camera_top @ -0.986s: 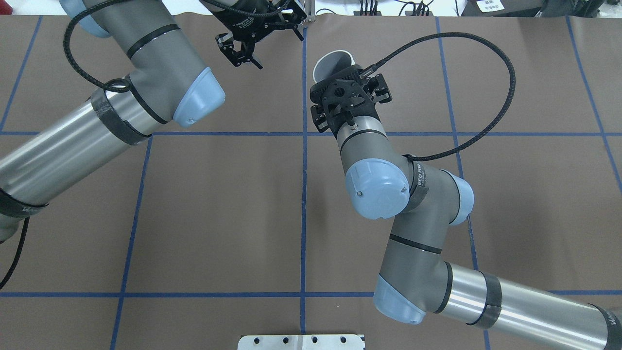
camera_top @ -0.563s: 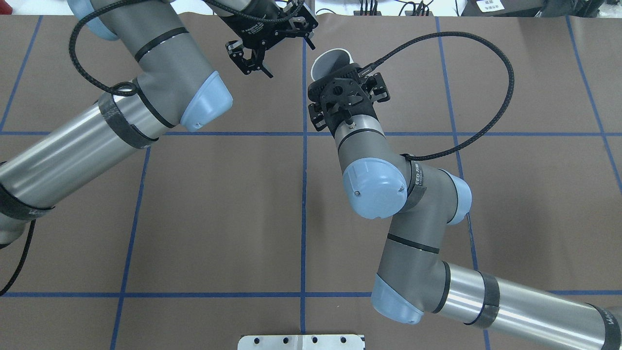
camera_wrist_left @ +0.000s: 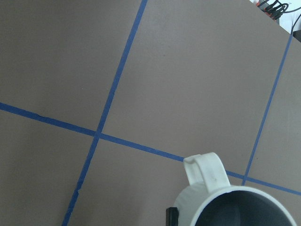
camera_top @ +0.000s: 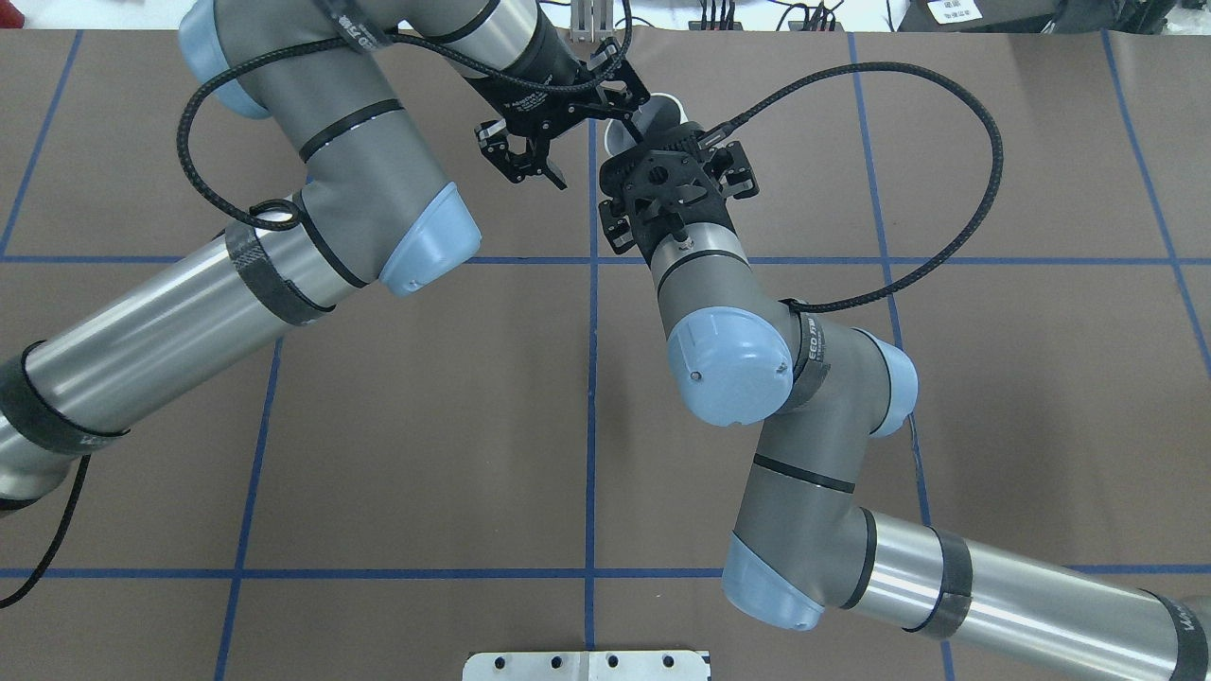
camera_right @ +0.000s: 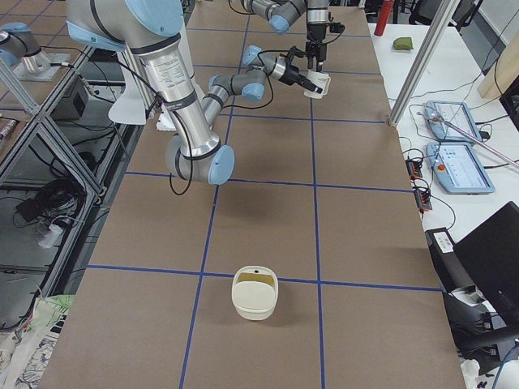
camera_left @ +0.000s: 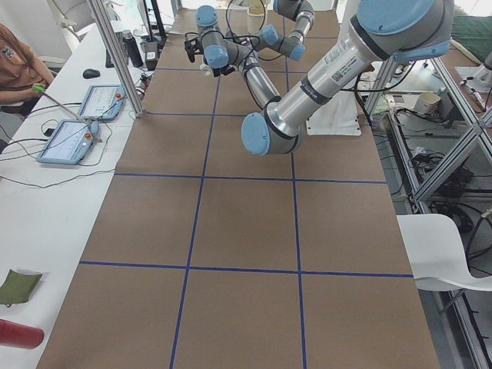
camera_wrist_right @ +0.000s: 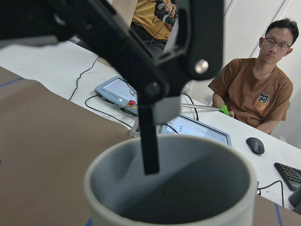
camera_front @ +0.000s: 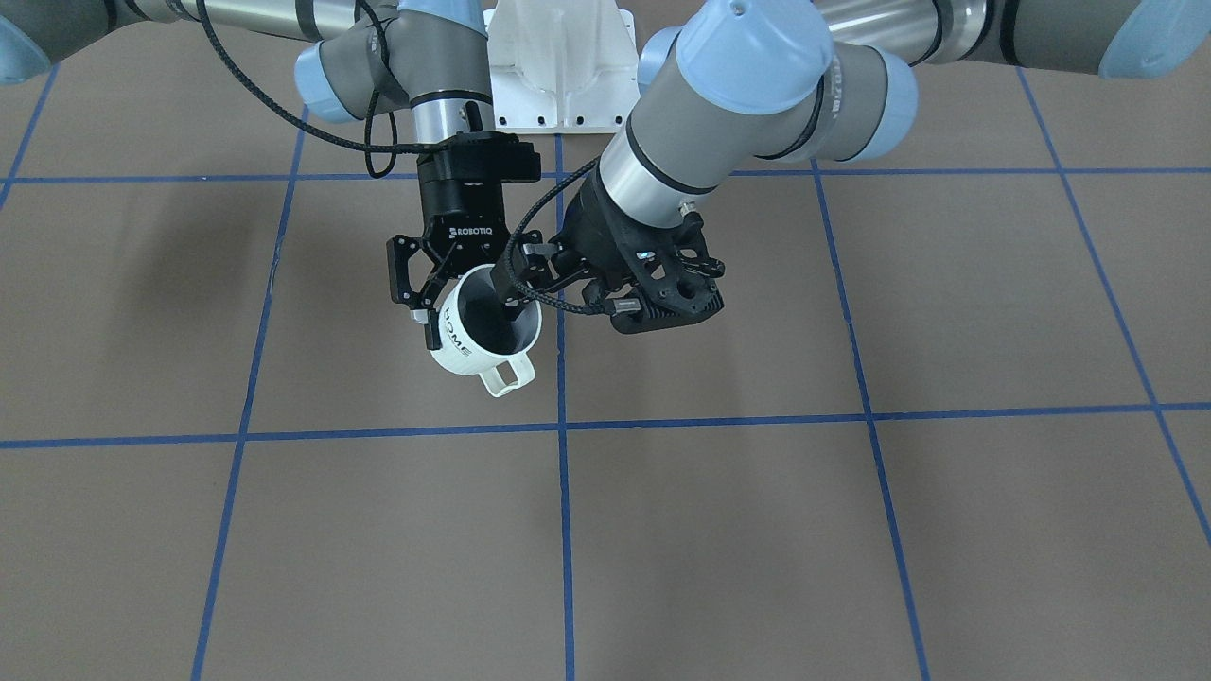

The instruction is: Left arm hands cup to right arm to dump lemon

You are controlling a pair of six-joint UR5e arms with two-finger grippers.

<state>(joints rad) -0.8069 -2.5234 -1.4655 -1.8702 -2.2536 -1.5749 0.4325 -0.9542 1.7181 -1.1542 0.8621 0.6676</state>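
While the cream-white HOME mug [camera_front: 462, 346] hangs mouth-up in the air over the brown worktop [camera_front: 757, 530], close to its blue centre line, the right gripper [camera_front: 526, 288] has its jaws closed around its outside, with one finger [camera_wrist_right: 149, 141] of the left gripper down inside the grey interior and the handle turned away from that arm. At the mug's mouth, away from its lettered side, the left gripper [camera_top: 535, 168] points downward with its jaws spread wide and holding nothing; whether a finger touches the wall cannot be told. Well apart, toward the robot's right end, a cream bowl [camera_right: 255, 306] stands on the worktop.
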